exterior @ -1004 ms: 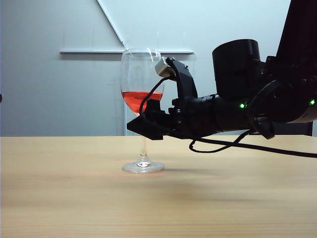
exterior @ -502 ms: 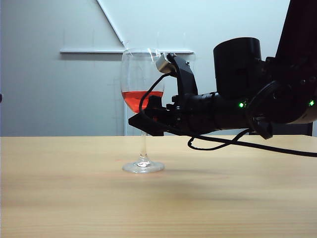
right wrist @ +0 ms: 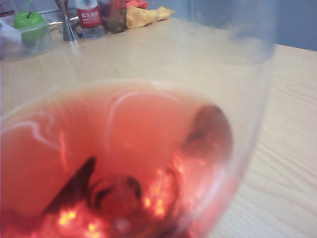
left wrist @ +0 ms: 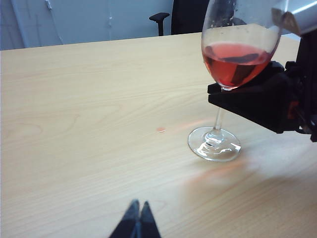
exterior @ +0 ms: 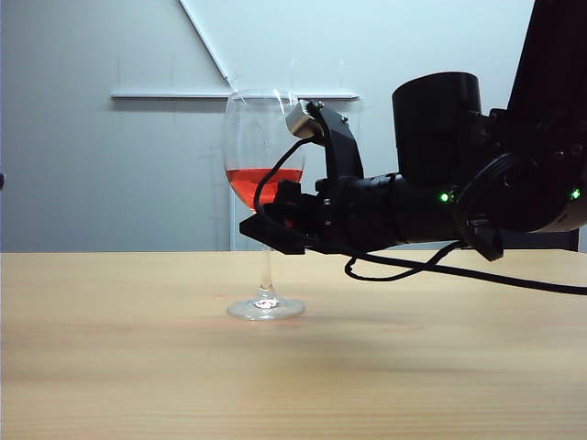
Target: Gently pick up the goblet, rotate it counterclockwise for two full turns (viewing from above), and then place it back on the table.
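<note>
— Where is the goblet?

— Upright on the table, foot flat on the wood, well in from the near edge (red liquid in the bowl).

— The right gripper?

— Level at the stem just under the bowl; whether its black jaws have clamped it cannot be told.

— The left gripper?

— Apart from the glass, over bare table, fingertips together.

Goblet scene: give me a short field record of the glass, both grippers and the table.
goblet: upright, foot flat on the table, red liquid in the bowl
right gripper: at the top of the stem, just under the bowl; a full grip cannot be confirmed
left gripper: low over the table, apart from the goblet, fingertips together
lift: not yet done
</note>
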Motion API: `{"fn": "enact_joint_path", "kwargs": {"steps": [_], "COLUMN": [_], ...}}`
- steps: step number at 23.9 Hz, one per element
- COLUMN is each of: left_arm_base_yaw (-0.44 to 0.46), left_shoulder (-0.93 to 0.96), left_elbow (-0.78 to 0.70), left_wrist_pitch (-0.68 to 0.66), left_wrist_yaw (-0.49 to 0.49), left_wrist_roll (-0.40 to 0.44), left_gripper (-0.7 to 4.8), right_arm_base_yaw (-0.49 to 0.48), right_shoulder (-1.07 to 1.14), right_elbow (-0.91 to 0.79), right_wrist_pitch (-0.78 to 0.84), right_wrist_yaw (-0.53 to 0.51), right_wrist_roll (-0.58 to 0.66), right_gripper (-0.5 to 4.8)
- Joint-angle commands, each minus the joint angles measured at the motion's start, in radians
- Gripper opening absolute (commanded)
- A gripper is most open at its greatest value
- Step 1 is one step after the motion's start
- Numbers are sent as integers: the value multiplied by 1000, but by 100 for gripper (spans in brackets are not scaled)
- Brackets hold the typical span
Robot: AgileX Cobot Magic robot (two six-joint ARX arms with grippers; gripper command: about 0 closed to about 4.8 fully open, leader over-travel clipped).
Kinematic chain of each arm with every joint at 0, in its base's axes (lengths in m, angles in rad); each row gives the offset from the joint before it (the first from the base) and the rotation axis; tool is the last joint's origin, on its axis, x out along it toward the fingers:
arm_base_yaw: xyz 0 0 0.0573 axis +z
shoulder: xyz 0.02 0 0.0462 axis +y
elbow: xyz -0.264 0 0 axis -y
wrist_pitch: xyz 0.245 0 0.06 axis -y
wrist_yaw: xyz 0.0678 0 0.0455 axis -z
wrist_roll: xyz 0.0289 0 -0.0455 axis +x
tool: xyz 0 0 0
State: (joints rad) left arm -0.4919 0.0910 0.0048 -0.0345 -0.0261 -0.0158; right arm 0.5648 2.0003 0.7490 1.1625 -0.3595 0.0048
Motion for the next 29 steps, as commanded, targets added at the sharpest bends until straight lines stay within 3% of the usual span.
{"fn": "enact_joint_path", "kwargs": {"steps": [1, 3, 7, 12, 14, 19, 23, 29], "left_arm_base_yaw": [-1, -1, -1, -1, -1, -1, -1, -1], "left_shoulder": [0, 0, 0, 0, 0, 0, 0, -27], "left_elbow": [4, 4, 4, 4, 4, 4, 4, 4], "left_wrist_pitch": [13, 13, 13, 13, 13, 13, 13, 13], "left_wrist_yaw": [4, 4, 4, 4, 4, 4, 4, 4], "left_wrist_roll": [1, 1, 1, 1, 1, 1, 1, 1], "left_gripper": [-5, -5, -5, -5, -5, -5, -5, -5], "right_arm_base_yaw": [2, 2, 2, 2, 2, 2, 1, -8], "right_shoulder": [-2, -2, -2, -2, -3, -5, -34, -194], "right_elbow": [3, 3, 3, 3, 3, 3, 3, 3], "right_wrist_pitch": [24, 24, 24, 25, 25, 58, 61, -150], "right_wrist_yaw": [2, 2, 2, 2, 2, 2, 2, 26], "right_wrist_roll": [2, 2, 2, 2, 2, 4, 80, 84], "right_gripper": [143, 101, 92, 44, -2, -5, -5, -5]}}
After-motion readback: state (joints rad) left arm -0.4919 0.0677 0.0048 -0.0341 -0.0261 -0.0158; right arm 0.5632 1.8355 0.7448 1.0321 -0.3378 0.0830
